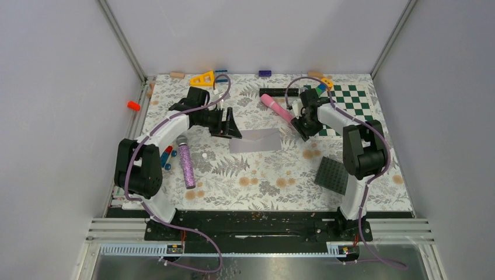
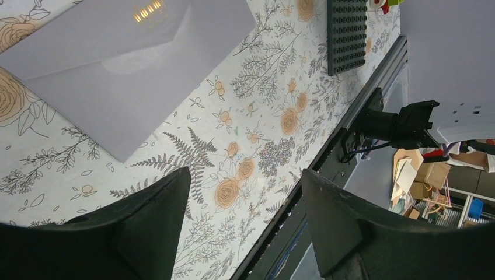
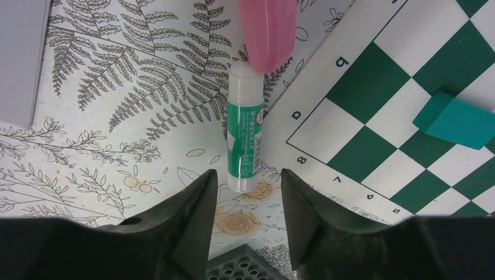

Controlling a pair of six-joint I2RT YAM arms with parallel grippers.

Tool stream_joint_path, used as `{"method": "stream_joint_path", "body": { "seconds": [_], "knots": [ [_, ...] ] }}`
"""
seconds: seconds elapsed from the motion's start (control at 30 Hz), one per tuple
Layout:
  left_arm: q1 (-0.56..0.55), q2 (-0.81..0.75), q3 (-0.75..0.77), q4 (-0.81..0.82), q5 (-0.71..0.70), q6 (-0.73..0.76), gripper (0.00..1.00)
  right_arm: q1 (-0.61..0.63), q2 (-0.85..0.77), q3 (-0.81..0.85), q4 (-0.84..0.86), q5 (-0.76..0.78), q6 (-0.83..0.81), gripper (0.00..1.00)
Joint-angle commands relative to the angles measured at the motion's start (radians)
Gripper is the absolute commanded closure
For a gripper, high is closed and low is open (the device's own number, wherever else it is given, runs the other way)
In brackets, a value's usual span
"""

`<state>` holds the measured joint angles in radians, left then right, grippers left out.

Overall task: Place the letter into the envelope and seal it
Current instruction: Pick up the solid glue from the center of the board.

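The light grey envelope [image 1: 255, 140] lies flat mid-table, its flap folded down [image 2: 117, 76]. No letter shows in any view. My left gripper [image 1: 232, 127] hovers at the envelope's left end; it is open [image 2: 245, 181] with only tablecloth between its fingers. My right gripper [image 1: 304, 132] is right of the envelope. It stands open [image 3: 249, 175], its fingertips on either side of the near end of a green-and-white glue stick [image 3: 244, 134], with a gap on each side. The stick lies on the cloth.
A pink cylinder [image 3: 267, 29] lies over the glue stick's far end. The green-and-white checkerboard [image 1: 344, 108] carries a teal block [image 3: 458, 122]. A dark grey studded plate [image 1: 331, 174] sits near the right arm. A purple glitter cylinder [image 1: 186, 165] lies left, and small toys line the back edge.
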<state>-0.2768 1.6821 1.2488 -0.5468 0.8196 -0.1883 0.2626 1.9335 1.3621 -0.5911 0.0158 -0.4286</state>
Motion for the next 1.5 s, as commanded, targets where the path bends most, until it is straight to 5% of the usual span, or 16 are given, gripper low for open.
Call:
{"method": "stream_joint_path", "body": {
  "seconds": [0.0,1.47],
  "knots": [
    [0.015,-0.051,-0.005,0.041,0.045,0.002,0.3,0.01,0.017,0.041,-0.001,0.028,-0.012,0.5],
    [0.068,-0.128,-0.007,0.033,0.065,-0.003,0.29,0.049,0.155,0.257,-0.262,0.007,0.122,0.54]
  ]
}}
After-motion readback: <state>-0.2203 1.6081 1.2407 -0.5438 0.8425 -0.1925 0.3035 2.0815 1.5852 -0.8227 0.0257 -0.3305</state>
